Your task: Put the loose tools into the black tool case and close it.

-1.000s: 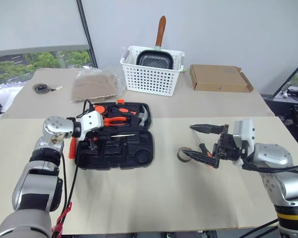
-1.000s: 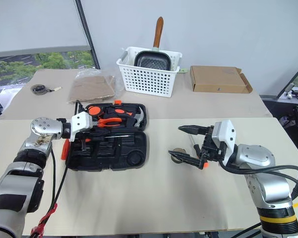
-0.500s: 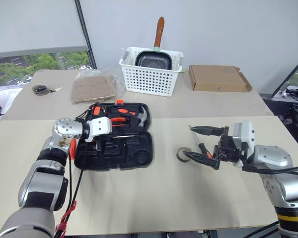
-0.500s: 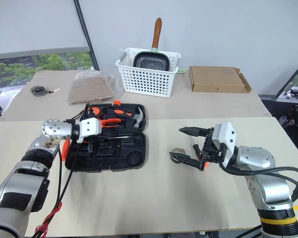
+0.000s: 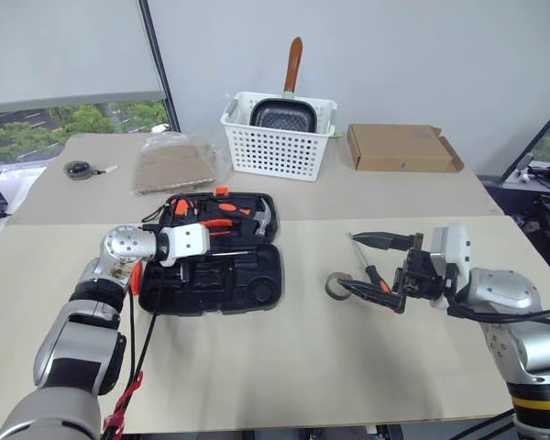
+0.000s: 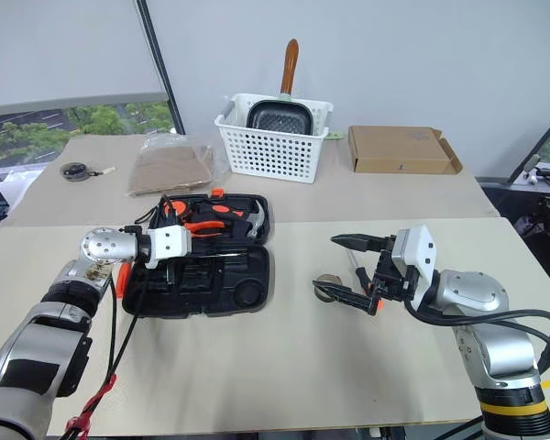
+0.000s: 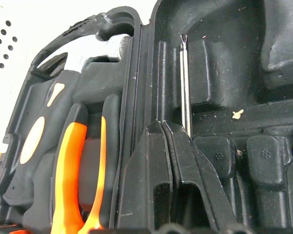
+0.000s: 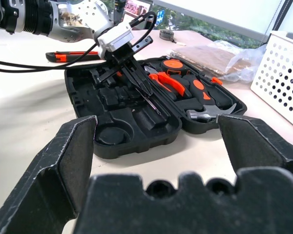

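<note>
Closed left gripper hides a screwdriver handle, shaft along the open case; right gripper gapes empty.

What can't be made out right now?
- Screwdriver handle: left wrist view, buried in the shut left gripper.
- Knife: left eye view, mostly behind the left arm.
- Tape roll and second screwdriver: left eye view, partly behind the open right gripper.

Tool case left on table; tape roll right; basket behind case.
</note>
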`<state>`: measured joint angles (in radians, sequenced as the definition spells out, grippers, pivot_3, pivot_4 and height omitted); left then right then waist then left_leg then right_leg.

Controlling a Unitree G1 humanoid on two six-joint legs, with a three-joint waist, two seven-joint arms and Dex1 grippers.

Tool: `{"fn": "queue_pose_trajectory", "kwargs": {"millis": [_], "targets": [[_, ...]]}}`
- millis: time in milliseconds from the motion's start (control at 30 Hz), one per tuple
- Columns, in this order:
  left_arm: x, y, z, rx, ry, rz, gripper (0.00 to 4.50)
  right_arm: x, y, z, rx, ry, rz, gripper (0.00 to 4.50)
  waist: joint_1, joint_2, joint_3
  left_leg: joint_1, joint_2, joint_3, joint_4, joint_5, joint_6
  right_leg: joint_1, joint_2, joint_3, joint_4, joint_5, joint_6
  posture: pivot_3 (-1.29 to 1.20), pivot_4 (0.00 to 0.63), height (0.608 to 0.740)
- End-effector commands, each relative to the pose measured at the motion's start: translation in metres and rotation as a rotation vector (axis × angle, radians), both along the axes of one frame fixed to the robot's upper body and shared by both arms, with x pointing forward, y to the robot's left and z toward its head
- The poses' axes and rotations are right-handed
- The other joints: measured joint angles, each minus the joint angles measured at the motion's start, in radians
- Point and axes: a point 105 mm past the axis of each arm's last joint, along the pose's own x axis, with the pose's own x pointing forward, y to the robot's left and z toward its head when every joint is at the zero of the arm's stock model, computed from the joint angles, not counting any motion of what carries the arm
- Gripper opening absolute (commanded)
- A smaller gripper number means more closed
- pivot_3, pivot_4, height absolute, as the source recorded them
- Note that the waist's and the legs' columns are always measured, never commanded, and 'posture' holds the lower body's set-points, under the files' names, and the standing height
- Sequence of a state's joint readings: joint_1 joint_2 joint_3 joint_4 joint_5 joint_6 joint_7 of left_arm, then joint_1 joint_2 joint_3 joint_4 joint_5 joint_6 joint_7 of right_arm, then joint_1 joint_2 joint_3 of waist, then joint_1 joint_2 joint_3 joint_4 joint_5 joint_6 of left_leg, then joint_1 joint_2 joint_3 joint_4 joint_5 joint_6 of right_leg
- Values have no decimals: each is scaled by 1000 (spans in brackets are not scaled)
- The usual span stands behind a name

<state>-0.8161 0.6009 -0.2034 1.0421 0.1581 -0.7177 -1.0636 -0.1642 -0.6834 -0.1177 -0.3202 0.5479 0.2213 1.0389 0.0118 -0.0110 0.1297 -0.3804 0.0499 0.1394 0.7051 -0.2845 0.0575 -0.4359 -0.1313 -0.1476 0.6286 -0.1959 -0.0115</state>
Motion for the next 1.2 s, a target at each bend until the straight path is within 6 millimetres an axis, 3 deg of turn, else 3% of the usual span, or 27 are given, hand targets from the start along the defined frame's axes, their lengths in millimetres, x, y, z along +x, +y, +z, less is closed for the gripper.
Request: {"fn": "queue_pose_trajectory", "kwargs": {"millis": [33,367,533,667,1000,1100,1200], "targets": [[-22,14,-53,153,168,6,100,-2,1,9,4,-53,3,4500,0,1,-2,0,0,0,0,0,0,0,0,0,0,0,0,0,150,700],[-34,29,-75,332,174,-32,100,-1,1,9,4,-54,5,4500,-3,11,-9,7,1,0,0,0,0,4,0,1,1,0,0,0,150,700],[-38,28,-77,243,250,11,100,-1,1,10,4,-55,6,4500,-9,12,-10,11,2,0,-2,-4,-8,7,-1,1,1,-1,0,0,150,700],[-28,14,-64,-57,363,134,100,-1,2,9,6,-55,7,4500,-12,14,-11,11,1,0,-3,-4,-6,6,-1,1,1,-2,-1,0,150,700],[-17,24,-33,-344,447,246,100,-1,4,9,7,-49,18,4500,-13,9,-9,2,0,0,-4,-2,1,-1,-1,1,-1,-3,-2,0,150,700],[-11,26,-14,-446,429,247,100,-1,5,9,7,-49,21,4500,-14,8,-8,0,0,0,-4,-1,1,-3,0,1,-1,-3,-2,0,150,700],[-8,24,17,-574,401,187,100,-1,4,8,9,-42,15,4500,-17,5,-5,-1,0,0,-4,-1,0,-4,1,0,-1,-3,-3,0,150,700]]}}
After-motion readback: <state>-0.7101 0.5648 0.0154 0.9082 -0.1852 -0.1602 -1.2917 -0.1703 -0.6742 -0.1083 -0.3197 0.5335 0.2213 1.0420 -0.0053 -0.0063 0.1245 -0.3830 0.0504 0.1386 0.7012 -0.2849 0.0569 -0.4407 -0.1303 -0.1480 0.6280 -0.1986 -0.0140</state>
